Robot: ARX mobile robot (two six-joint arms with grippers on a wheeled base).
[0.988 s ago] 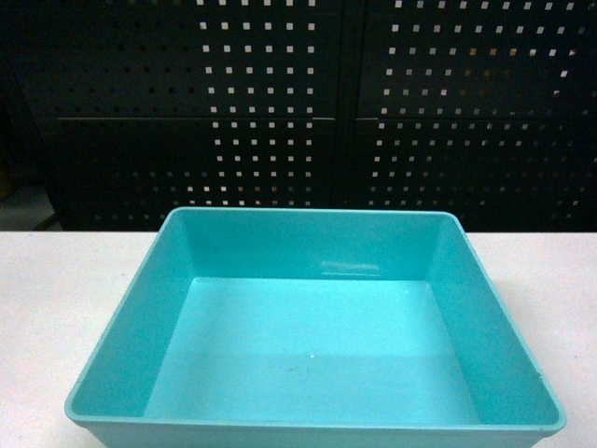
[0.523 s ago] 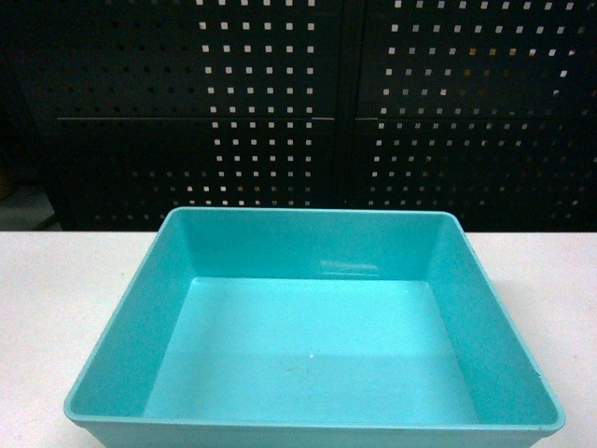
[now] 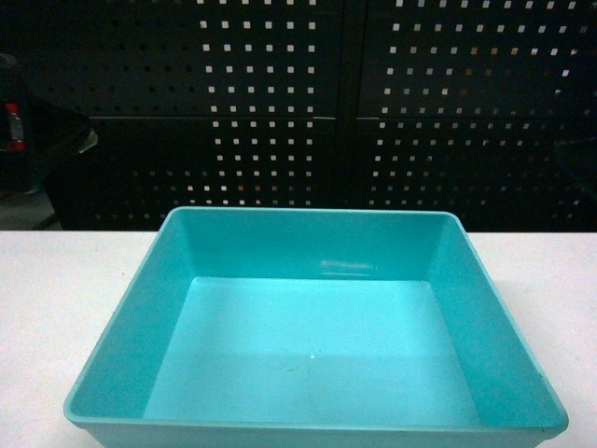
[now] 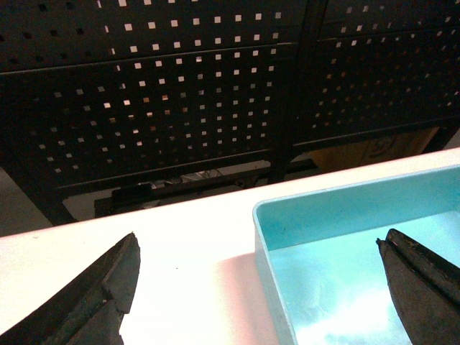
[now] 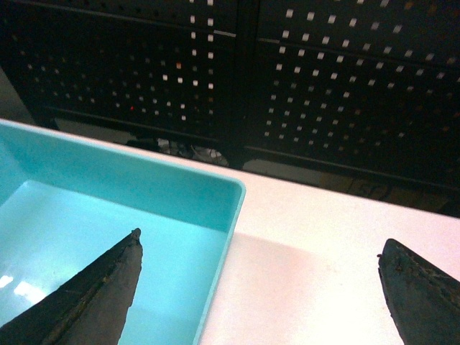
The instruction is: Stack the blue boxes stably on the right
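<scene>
One of the blue boxes, a light turquoise tub (image 3: 131, 336), sits empty on the white table and fills the lower middle of the head view. My left gripper shows in that view. In the left wrist view my left gripper (image 4: 259, 239) is open and straddles the tub's (image 4: 345, 208) left wall, with one finger (image 4: 100, 295) over the table and the other (image 4: 424, 287) over the tub's floor. In the right wrist view my right gripper (image 5: 260, 240) is open across the tub's (image 5: 144, 187) right wall in the same way. Neither gripper holds anything.
The white table (image 3: 47, 280) runs out on both sides of the tub. A black perforated panel (image 3: 280, 112) stands right behind the table's far edge. My left gripper, dark with a red mark (image 3: 23, 140), shows at the left edge.
My left gripper, dark with a red mark, has come into the head view at the left edge. The tub has not moved.
</scene>
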